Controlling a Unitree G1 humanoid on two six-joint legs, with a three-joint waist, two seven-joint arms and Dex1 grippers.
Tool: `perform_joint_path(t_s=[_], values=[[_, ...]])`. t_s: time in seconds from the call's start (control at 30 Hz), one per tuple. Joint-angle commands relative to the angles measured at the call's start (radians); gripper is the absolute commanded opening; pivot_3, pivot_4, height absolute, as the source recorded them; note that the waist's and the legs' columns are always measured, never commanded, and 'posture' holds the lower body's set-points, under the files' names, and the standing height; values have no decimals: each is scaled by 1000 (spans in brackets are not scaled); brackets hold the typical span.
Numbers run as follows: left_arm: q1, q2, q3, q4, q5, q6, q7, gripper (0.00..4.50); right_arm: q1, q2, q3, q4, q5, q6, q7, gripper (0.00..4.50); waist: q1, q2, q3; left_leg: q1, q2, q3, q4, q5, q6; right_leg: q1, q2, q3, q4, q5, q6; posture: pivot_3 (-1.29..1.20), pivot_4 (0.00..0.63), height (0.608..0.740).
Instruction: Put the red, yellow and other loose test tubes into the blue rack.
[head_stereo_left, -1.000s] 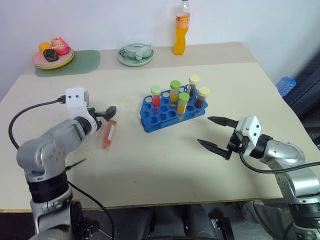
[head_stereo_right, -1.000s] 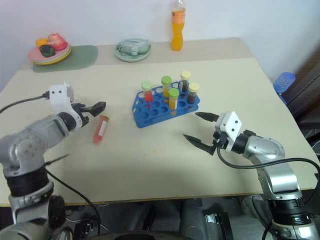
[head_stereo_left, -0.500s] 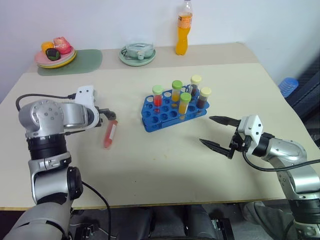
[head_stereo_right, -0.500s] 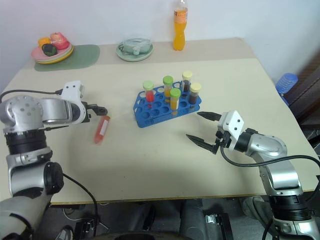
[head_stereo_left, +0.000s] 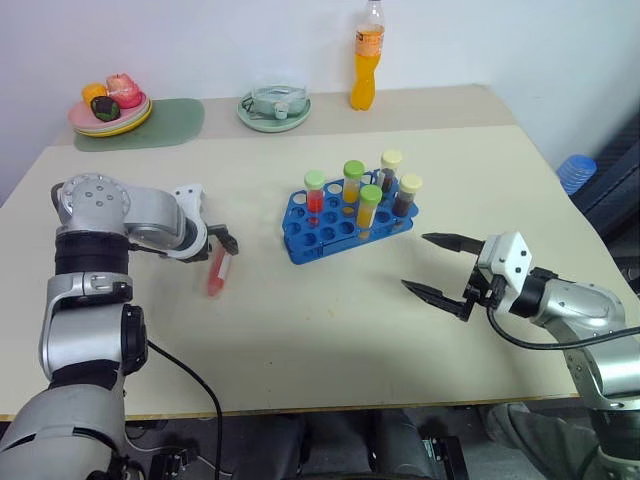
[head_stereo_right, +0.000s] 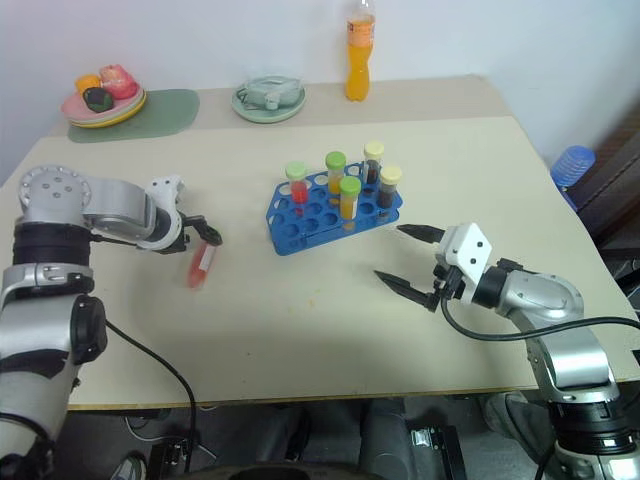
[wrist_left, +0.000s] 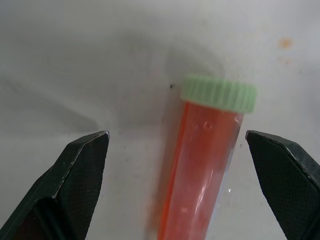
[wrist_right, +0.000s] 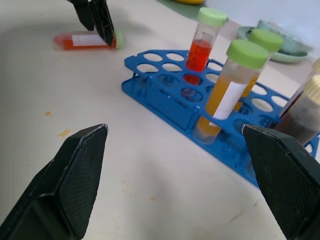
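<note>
Left tool: jaws at full spread, holding nothing. Pointed steeply down at the cap end of the loose red tube. In the left wrist view the fingertips stand one on each side of the tube, clear of it.

Left tool, change: one second ago it lay nearly level, tips reaching toward the rack side just above the tube's cap. The arm has since swung round and the tool has tipped downward over the tube.

Loose red tube: lies flat on the bench, green cap toward the far side, well to the left of the rack. Position unchanged from the earlier frames.

Right tool: jaws wide apart, empty, held level above the bench to the right of the rack and nearer the front edge, pointing left. No change from one second ago.

Blue rack: mid-bench, same place as before. Five tubes stand upright in it: red liquid with green cap, two yellow with green caps, two dark with cream caps.

Far edge of bench: orange drink bottle, pale green dish, plate of toy food on a green mat. All as before.
</note>
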Motion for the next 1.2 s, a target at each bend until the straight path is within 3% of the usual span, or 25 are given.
perform_joint_path(t_s=[0.03,0.7,0.8,1.0,1.2], values=[[-34,12,5,22,-51,8,72,4500,9,-17,-38,-61,38,9,7,4409,-1,0,0,0,0,0,0,0,0,0,0,0,0,0,0,0,150,740],[-18,-104,166,40,15,8,254,4500,-26,-22,-29,-145,126,80,39,4409,2,0,0,1,0,0,0,0,0,0,0,0,1,0,0,0,150,740],[-9,-122,193,16,34,8,263,3723,-31,-22,-26,-142,125,82,41,4500,3,0,0,1,0,0,1,0,0,0,0,0,1,0,0,0,150,740],[4,-146,229,-11,54,8,283,872,-32,-15,-21,-118,115,67,54,4500,4,0,-1,0,-1,0,1,0,0,1,-1,0,1,0,0,0,150,740],[58,-146,258,-95,-7,8,313,768,-46,-1,1,-62,96,29,81,4500,2,0,-1,1,-1,0,1,0,0,1,-1,0,2,0,0,0,150,740]])
